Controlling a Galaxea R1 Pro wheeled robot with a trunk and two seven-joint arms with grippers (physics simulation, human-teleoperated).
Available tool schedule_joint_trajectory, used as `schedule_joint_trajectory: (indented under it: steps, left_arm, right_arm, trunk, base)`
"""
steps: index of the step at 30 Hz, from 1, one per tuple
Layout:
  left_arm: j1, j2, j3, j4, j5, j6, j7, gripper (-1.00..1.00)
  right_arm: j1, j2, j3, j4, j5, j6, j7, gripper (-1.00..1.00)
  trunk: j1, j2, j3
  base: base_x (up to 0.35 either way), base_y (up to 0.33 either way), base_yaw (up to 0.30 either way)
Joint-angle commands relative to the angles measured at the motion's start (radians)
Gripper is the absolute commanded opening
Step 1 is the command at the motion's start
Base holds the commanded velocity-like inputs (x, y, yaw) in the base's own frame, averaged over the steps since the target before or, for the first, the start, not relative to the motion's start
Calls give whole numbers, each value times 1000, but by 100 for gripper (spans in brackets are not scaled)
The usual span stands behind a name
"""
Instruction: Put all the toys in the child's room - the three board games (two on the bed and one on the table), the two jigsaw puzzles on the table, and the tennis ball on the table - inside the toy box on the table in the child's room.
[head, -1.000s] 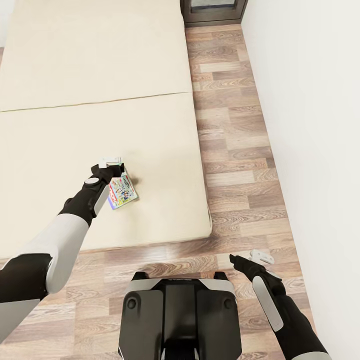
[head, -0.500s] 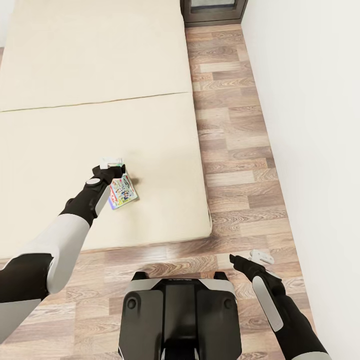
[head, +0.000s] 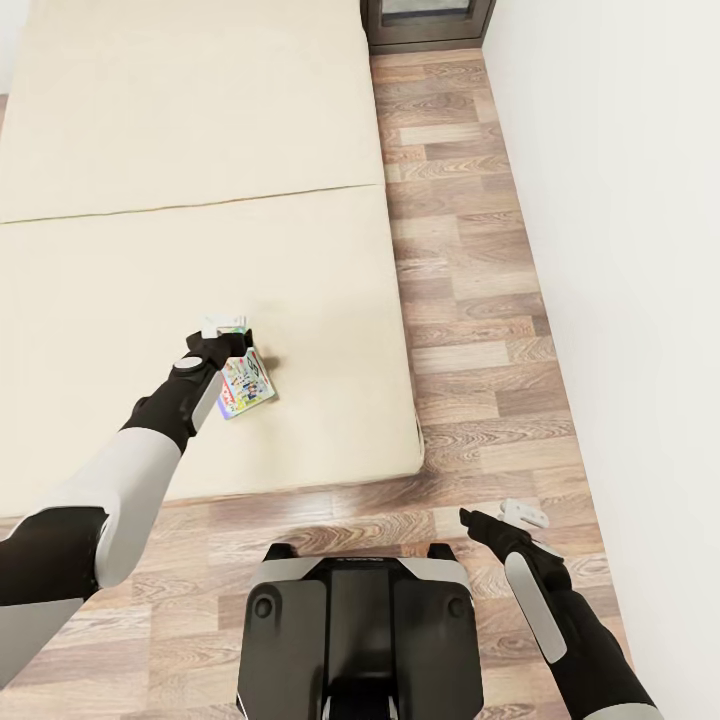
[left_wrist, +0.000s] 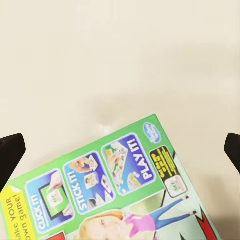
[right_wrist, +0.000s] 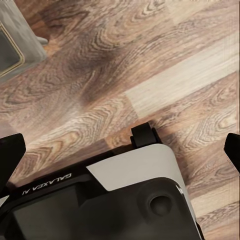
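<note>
Slightly lower now, the left gripper (head: 226, 330), jaws spread and empty, hovers over the board game's (head: 245, 385) far end on the bed (head: 150, 250).

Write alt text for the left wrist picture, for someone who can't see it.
A green board game with cartoon panels lies flat on a cream bed. The left gripper's two dark fingertips are spread wide at either edge of the picture, not touching it.
</note>
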Motion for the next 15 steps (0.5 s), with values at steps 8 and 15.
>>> schedule_joint_trajectory:
  steps: [8,15]
  left_arm:
    - [0,1,-2,-1,1,6,2,100]
    - [0,3,-6,-3,1,6,2,100]
  right_arm:
    - [0,-1,2,-2,43,2,-10,100]
    - [0,-1,-3,-9,63,2,-8,100]
  trunk:
    - [1,-2,-1]
    - [1,-2,-1]
  base:
    - [0,0,0]
    - [0,0,0]
